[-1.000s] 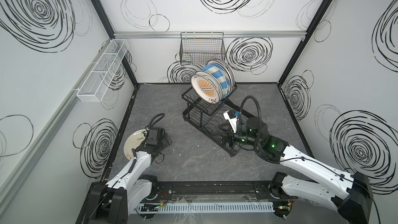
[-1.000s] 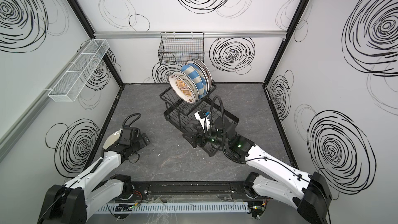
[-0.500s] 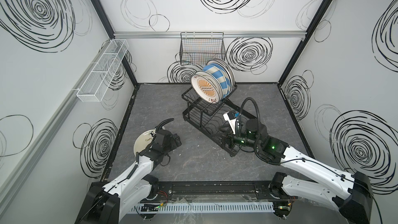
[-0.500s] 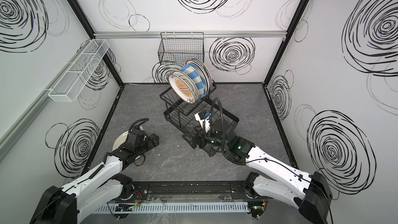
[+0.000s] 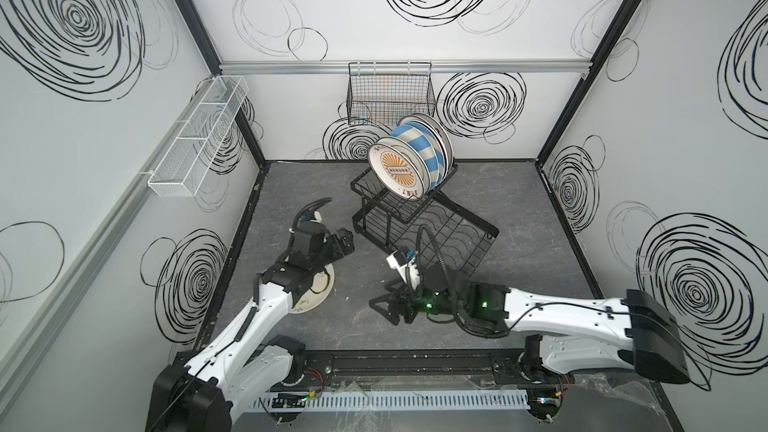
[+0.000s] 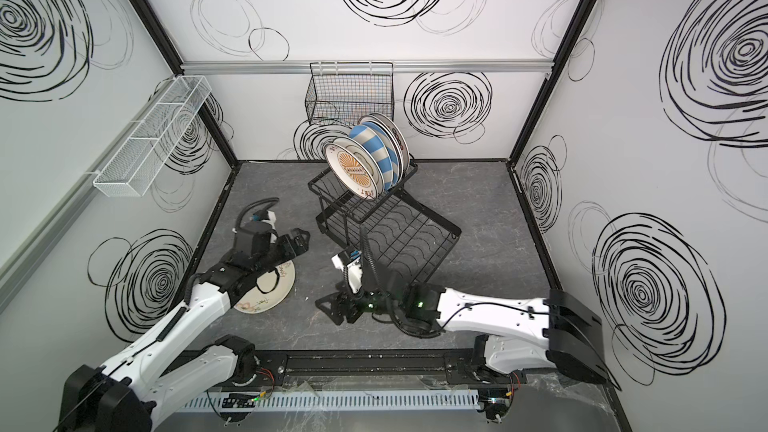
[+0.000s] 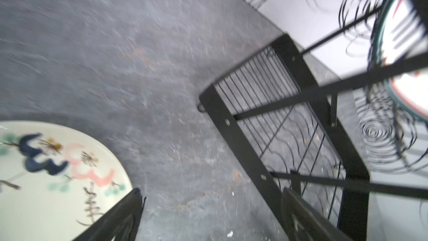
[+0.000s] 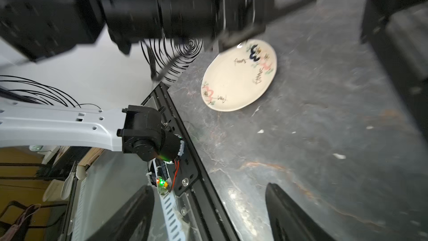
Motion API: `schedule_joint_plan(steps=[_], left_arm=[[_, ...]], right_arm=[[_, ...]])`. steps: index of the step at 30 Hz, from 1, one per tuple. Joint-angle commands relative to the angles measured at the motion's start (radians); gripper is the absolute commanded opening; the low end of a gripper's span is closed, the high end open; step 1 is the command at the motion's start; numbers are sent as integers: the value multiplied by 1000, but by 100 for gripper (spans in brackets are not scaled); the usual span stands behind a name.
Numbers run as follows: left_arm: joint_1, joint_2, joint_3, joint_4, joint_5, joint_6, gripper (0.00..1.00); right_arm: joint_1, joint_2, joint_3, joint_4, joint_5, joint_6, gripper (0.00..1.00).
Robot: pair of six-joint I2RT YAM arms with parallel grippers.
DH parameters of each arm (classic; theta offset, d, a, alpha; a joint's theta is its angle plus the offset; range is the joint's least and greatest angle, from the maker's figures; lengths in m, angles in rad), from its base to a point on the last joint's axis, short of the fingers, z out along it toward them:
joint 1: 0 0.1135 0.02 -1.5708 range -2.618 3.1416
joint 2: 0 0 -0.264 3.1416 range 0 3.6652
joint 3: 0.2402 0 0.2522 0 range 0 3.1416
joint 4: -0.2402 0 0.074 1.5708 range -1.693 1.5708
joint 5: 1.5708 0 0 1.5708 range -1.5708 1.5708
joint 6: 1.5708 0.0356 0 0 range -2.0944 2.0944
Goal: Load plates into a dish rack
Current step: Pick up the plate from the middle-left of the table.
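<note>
The cream plate (image 6: 278, 297), the one with script and flowers on it, is what remains for me to load. It lies flat on the dark floor (image 5: 532, 243), partly under my left arm's wrist, and I can see no other loose plate in either top view. The left gripper (image 5: 345, 241) sits just past the plate's rim, on the rack side. In the left wrist view its fingers (image 7: 120, 216) stand apart with only floor between them. One finger overlaps the plate's edge in that view, but it is well above the plate and does not touch it. Ahead of that gripper is the dish rack (image 5: 419, 218). Its lower tray (image 5: 453, 238) of wavy slots is bare, and its raised upper basket carries a row of plates on edge. The orange sunburst plate (image 5: 400, 170) is nearest the gripper, the blue-white striped plate (image 5: 420, 147) is behind it, and further rims behind that I cannot count surely. The right gripper (image 5: 384, 310) hangs well above the floor close to the lower tray's corner, jaws apart and empty, facing the cream plate across bare floor. I judge the job nearly done: most plates are racked, and one is yet to be picked up, stood on edge and slotted. Neither gripper has it.
</note>
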Motion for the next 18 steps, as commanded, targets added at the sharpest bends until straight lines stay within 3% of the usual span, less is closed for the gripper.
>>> schedule_joint_plan(steps=[1,4,10,18], left_arm=[[165,9,83,-90,177,169,96],[272,25,132,-145,238,255,96],[521,-15,45,-97,422,287,96],[551,-53,-13,-24,435,254,96]], right_arm=[[18,162,43,188,81,210,78],[15,327,113,243,58,258,78],[-15,559,216,363,-50,330,77],[-90,756,362,380,-112,332,78]])
